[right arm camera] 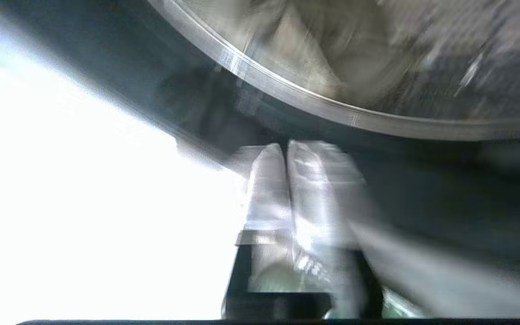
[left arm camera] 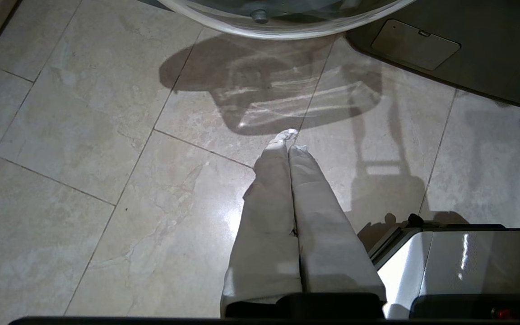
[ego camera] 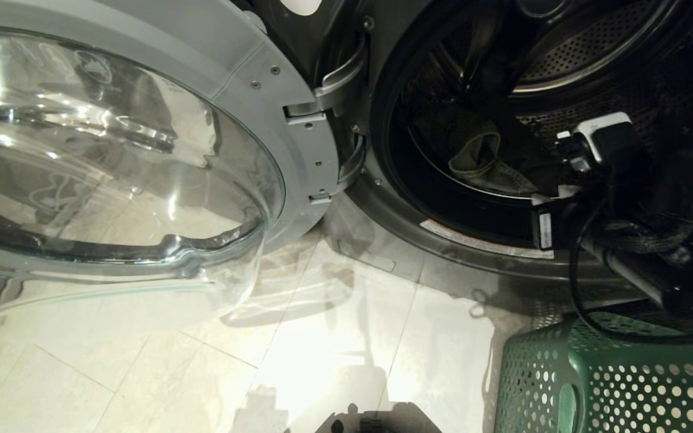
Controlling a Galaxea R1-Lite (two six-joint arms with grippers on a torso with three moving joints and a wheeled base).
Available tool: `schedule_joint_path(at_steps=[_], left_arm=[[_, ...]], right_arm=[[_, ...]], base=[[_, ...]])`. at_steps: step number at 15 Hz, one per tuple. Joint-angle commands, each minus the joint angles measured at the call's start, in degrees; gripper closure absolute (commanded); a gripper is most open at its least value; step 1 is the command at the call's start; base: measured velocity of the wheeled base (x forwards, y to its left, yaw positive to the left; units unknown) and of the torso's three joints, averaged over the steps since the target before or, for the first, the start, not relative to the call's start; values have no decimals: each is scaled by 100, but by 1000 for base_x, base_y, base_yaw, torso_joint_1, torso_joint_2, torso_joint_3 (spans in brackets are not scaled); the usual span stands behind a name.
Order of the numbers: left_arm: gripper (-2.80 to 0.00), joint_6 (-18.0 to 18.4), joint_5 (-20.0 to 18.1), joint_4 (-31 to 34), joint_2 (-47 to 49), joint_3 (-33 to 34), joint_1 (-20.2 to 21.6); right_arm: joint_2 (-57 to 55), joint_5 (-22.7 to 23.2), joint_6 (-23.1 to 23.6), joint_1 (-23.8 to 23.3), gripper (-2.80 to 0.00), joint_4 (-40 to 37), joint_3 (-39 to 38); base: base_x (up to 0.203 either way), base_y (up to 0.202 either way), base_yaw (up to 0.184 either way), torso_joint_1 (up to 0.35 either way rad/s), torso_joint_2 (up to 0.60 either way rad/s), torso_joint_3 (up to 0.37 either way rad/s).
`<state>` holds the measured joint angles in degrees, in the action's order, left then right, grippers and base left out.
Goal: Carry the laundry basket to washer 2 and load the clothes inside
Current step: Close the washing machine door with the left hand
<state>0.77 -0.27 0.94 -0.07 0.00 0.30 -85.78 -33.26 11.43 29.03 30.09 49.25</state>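
Pale marbled floor tiles [ego camera: 334, 349] spread beneath the machine, glossy and crossed by shadows. Washer 2 [ego camera: 382, 240] fills the upper part of the head view, its dark grey front curving down to the tiles; a white label is visible on the lower rim of its opening. Its round glass door [ego camera: 112, 168] hangs swung wide open on the robot's left, held by a grey hinge bracket [ego camera: 334, 84]. Inside the dark perforated drum [ego camera: 563, 66], a crumpled piece of the clothes [ego camera: 485, 162] lies near the bottom of the opening.

The right arm [ego camera: 653, 198] reaches across the lower right edge of the drum mouth, black cable looped below it. The laundry basket [ego camera: 599, 385], dark green with round holes, stands on the floor just below that arm, in front of the washer; its inside cannot be seen.

The right gripper [right arm camera: 285, 149] points at the drum's bright rim [right arm camera: 287, 95], fingers pressed together with nothing between them. The left gripper [left arm camera: 289, 137] hangs over bare tiles near the door's lower edge, fingers likewise closed and empty.
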Motion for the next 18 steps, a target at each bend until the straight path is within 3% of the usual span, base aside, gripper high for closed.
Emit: schedule_joint_path(at_steps=[1,5,8,10,14,18], left_arm=[[0,2,0,-6,-1,9,5],[0,2,0,3,-1,9,5],[0,2,0,3,-1,9,5],[0,2,0,3,-1,9,5],[0,2,0,3,-1,9,5],[0,2,0,0,-1,9,-3]], right_arm=[[1084,288,-224,-28,0,-1206,-321],[2448,995,-418,-82,0,-2765,-1139],[3291,1126,-448,-149,0,-3270,-1649],[3635,1165,-436,-503,0,-3608,-1869],[4251,1631,-229,-1317,0,-3613,-2873],[5136,2678,271,-2192,0,-2509,-4357]], base=[[0,0,0,0,0,0],[0,0,0,0,0,0],[0,0,0,0,0,0],[0,0,0,0,0,0],[0,0,0,0,0,0],[0,0,0,0,0,0]])
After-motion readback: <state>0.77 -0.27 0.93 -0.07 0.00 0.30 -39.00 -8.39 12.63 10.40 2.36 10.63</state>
